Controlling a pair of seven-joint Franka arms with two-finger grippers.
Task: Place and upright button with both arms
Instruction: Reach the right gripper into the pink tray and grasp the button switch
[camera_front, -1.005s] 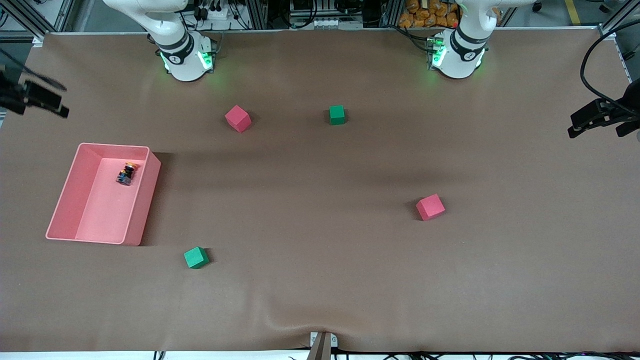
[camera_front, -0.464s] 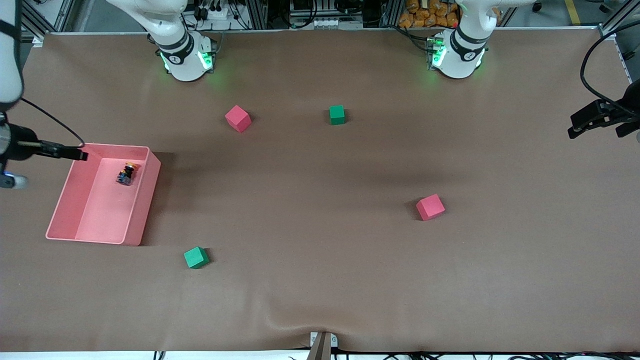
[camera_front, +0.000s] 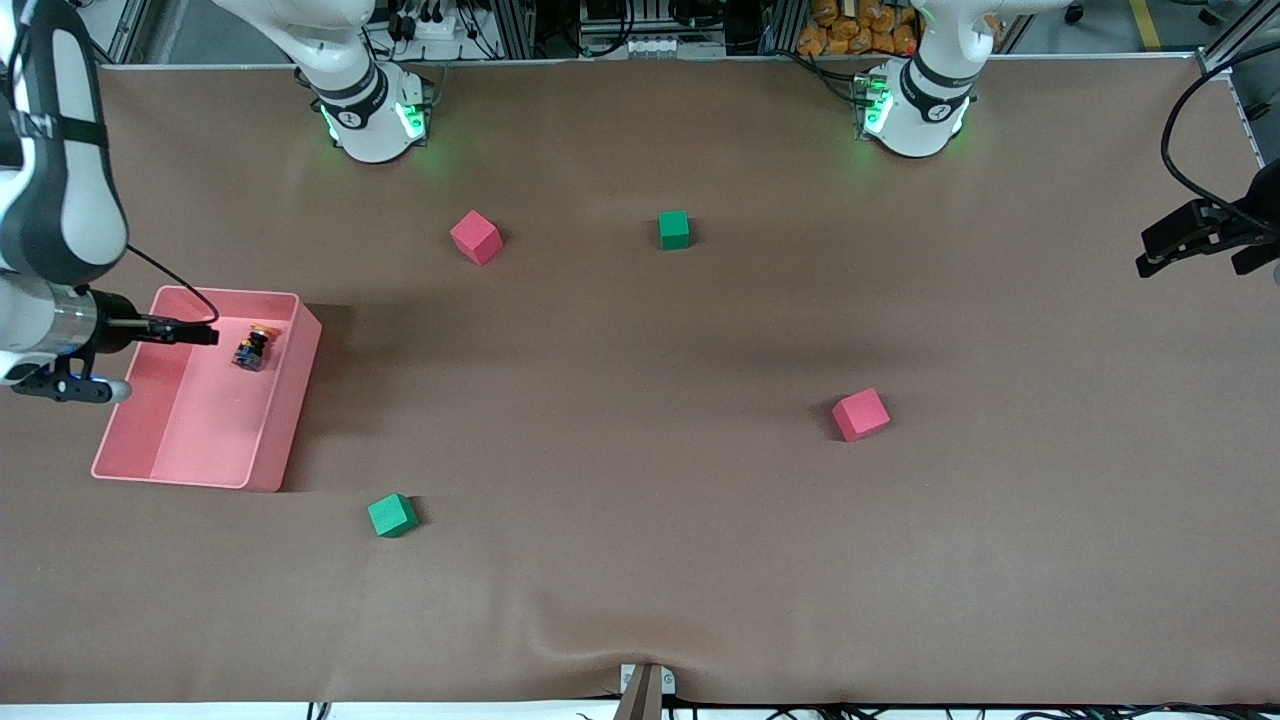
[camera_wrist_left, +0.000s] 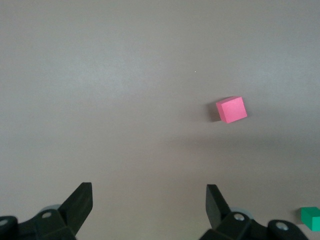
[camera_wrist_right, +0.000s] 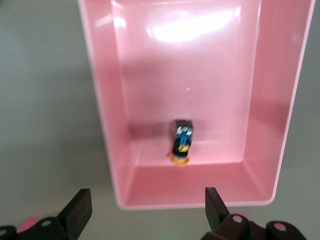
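**Button lies on its side in the pink bin, both grippers empty**

We see the button (camera_front: 252, 348) lying tipped over on the floor of the pink bin (camera_front: 140, 470), close to the bin's end wall that faces the robots' bases. In the right wrist view the button (camera_wrist_right: 182, 142) shows its orange cap almost touching that wall, with its black-and-blue body pointing toward the middle of the bin (camera_wrist_right: 100, 100).

Our right gripper (camera_wrist_right: 145, 205) hangs over the bin with its fingers spread wide and nothing between them; the button sits between the two fingertips in that view but well below them. In the front view the right arm's wrist reaches in over the bin's rim at the right arm's end of the table.

Our left gripper (camera_wrist_left: 149, 200) is released too, fingers apart and empty, over bare table at the left arm's end. Below it we see a red cube (camera_wrist_left: 231, 109) and the corner of a green cube (camera_wrist_left: 311, 218).

On the table also lie another red cube (camera_front: 475, 237) and another green cube (camera_front: 392, 515), both well apart from the bin.
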